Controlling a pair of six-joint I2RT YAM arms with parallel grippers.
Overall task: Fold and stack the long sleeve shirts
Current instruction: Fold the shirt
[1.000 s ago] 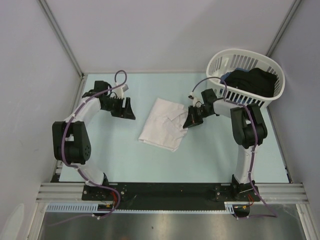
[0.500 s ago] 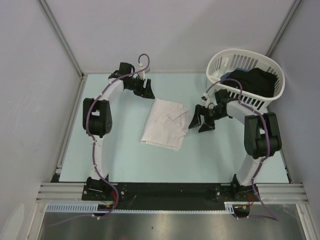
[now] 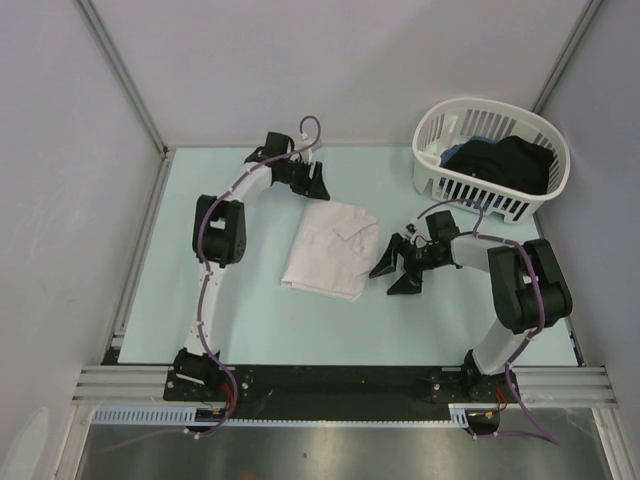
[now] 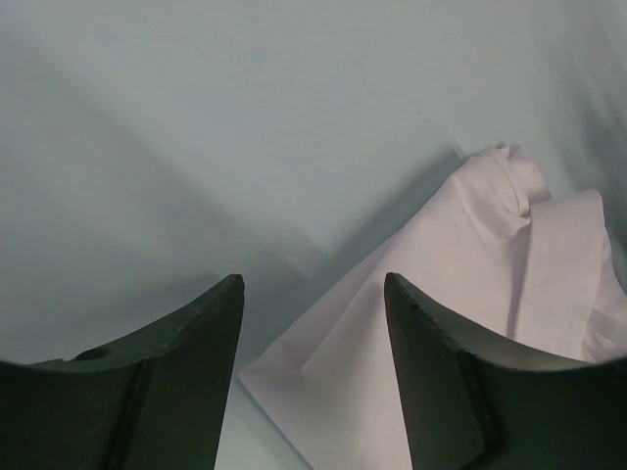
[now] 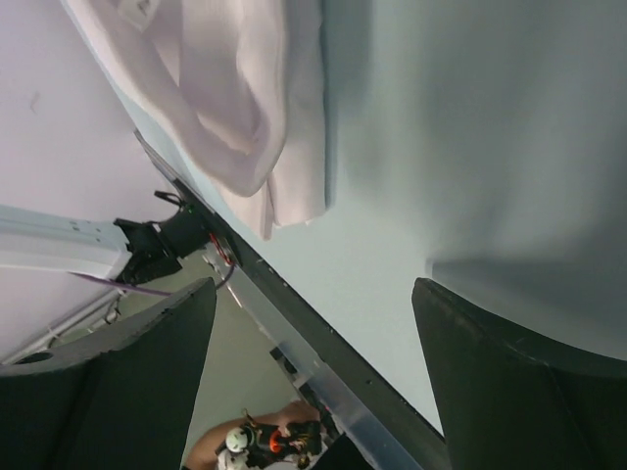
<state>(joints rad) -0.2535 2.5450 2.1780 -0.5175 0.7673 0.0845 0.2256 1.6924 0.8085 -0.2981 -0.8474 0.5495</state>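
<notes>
Folded white shirt lies central, long axis running near to far. Left gripper, jaws apart, hangs at its far edge; right gripper, jaws wide, sits just off its right side.

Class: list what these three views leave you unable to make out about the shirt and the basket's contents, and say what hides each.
Top view: dark clothes in the basket. Their number and kind are unclear, because they are piled and the wall hides the lower part.
Top view: blue scrap. It is too small, and mostly under the dark clothes.
Left wrist: shirt cut off by the right and bottom edges, and partly behind a finger.
Right wrist: shirt cut off by the top edge.
</notes>
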